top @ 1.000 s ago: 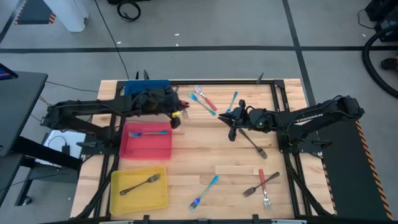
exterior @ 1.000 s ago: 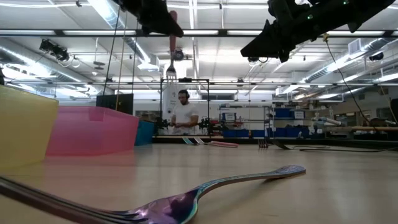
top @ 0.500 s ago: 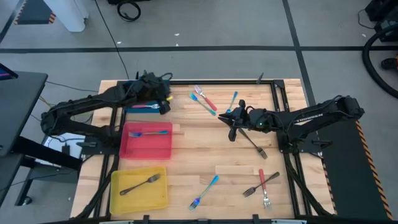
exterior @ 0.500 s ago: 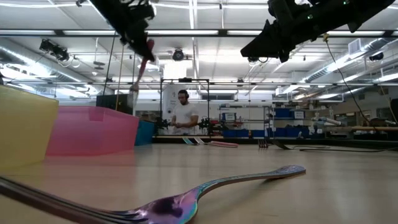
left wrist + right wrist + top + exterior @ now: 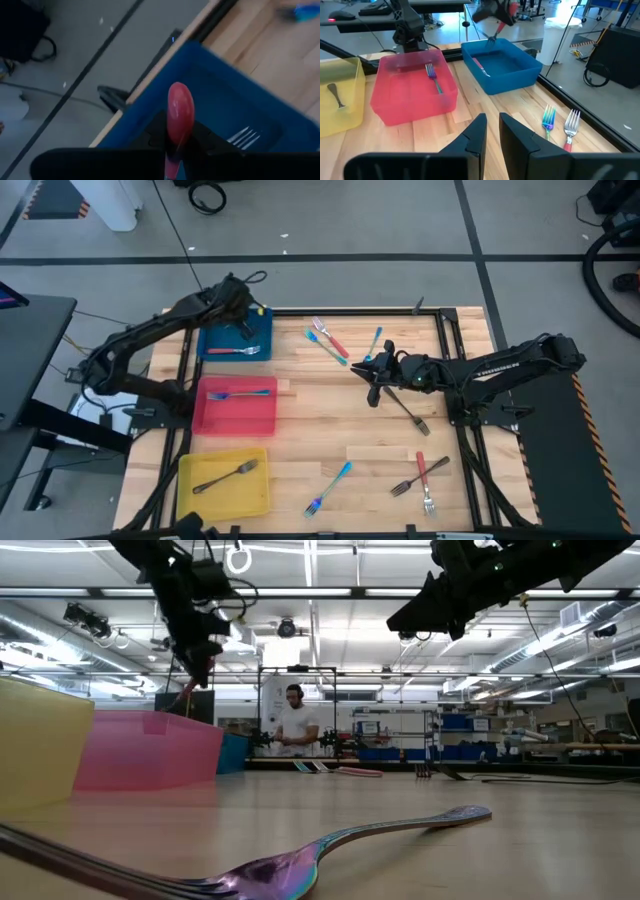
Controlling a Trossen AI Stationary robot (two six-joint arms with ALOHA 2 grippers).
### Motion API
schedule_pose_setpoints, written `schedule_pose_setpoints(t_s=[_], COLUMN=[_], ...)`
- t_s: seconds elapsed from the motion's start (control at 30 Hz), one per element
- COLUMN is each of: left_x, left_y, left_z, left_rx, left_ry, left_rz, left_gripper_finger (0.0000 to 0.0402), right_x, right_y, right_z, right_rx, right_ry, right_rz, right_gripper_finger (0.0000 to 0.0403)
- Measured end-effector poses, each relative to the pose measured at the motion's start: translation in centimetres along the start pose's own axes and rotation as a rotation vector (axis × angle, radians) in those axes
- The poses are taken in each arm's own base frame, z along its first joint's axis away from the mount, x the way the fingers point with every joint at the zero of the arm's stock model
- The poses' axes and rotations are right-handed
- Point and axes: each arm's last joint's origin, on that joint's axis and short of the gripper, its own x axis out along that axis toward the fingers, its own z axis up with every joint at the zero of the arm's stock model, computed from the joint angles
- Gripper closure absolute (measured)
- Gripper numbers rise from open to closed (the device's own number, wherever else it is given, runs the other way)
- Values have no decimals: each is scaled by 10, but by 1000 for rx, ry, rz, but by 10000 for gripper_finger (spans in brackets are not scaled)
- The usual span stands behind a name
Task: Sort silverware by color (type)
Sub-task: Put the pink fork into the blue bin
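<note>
Left gripper (image 5: 176, 150) over the blue tray (image 5: 215, 340), fingers clamped on a red fork (image 5: 179, 112) for sorting by colour; right gripper (image 5: 492, 131) waits mid-bench, fingers slightly apart, empty.

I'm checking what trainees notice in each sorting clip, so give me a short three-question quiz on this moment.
1. True or false: the red tray holds a grey metal fork.
2. The left gripper hangs over: A) the yellow tray, B) the blue tray, C) bare table.
3. Fill in: the left gripper is shut on a ____.

Key:
1. False, it holds a blue-handled fork.
2. B.
3. Red-handled fork.
</note>
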Motion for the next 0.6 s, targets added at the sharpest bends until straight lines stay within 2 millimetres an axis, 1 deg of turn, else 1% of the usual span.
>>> schedule_pose_setpoints(t_s=[0.13, 0.33, 0.47, 0.6], left_x=[18, 43, 48, 48], left_y=[4, 3, 2, 0], left_z=[-3, -7, -7, -7], left_rx=[2, 16, 48, 54], left_ry=[74, 167, 184, 184], left_rz=[4, -4, -9, -12], left_gripper_finger=[360, 357, 356, 356], right_x=[0, 0, 0, 0], right_y=[0, 0, 0, 0], right_z=[0, 0, 0, 0], right_rx=[0, 0, 0, 0], right_ry=[0, 0, 0, 0], right_rz=[0, 0, 0, 0], right_gripper_finger=[344, 344, 344, 344])
